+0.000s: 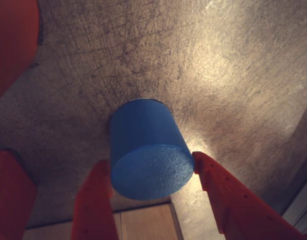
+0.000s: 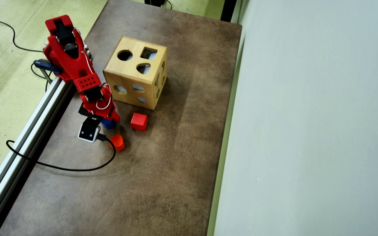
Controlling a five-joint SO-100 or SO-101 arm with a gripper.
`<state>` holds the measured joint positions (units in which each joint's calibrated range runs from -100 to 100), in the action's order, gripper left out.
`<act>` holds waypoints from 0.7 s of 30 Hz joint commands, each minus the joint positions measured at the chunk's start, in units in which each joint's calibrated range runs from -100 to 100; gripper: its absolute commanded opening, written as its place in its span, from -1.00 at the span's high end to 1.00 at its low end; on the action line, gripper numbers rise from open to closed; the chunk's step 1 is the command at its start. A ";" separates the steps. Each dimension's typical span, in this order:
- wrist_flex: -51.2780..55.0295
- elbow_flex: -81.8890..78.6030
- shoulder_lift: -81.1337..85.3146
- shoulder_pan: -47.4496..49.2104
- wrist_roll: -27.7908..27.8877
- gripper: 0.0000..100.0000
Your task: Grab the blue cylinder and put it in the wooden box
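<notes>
The blue cylinder [image 1: 148, 155] stands on the brown table, its flat round top facing the wrist camera. My red gripper [image 1: 149, 161] has one finger against each side of it, and both tips touch its upper edge. In the overhead view the cylinder [image 2: 108, 124] shows only as a dark blue spot under the gripper [image 2: 109, 120]. The wooden box [image 2: 136, 76], a light cube with shaped holes, stands just beyond the gripper. A strip of it shows at the bottom of the wrist view [image 1: 143, 222].
A red cube [image 2: 139, 121] lies right of the gripper and shows at the wrist view's lower left [image 1: 8, 197]. An orange-red rounded block [image 2: 118, 142] lies in front and shows at the wrist view's upper left [image 1: 13, 40]. A black cable [image 2: 61, 167] loops across the table. An aluminium rail [image 2: 28, 131] runs along the left edge.
</notes>
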<state>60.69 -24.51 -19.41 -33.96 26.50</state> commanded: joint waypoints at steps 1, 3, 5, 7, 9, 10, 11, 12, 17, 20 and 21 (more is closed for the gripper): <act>-0.34 2.06 1.02 0.38 -0.15 0.59; -0.34 2.06 1.02 0.75 -0.15 0.65; -0.34 2.06 0.85 0.97 -0.20 0.71; -0.34 2.06 0.68 0.97 -0.20 0.78; -0.34 2.06 0.51 0.97 -0.20 0.83; -0.34 2.06 0.43 0.97 -0.20 0.85; -0.34 2.06 0.43 0.97 -0.20 0.85; -0.34 2.06 0.43 1.04 -0.20 0.85; -0.34 2.06 0.94 1.12 -0.15 0.82; -0.34 2.06 1.19 1.12 -0.20 0.66; -0.34 1.80 1.11 1.12 -0.20 0.59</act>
<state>60.77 -24.51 -19.41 -33.24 26.50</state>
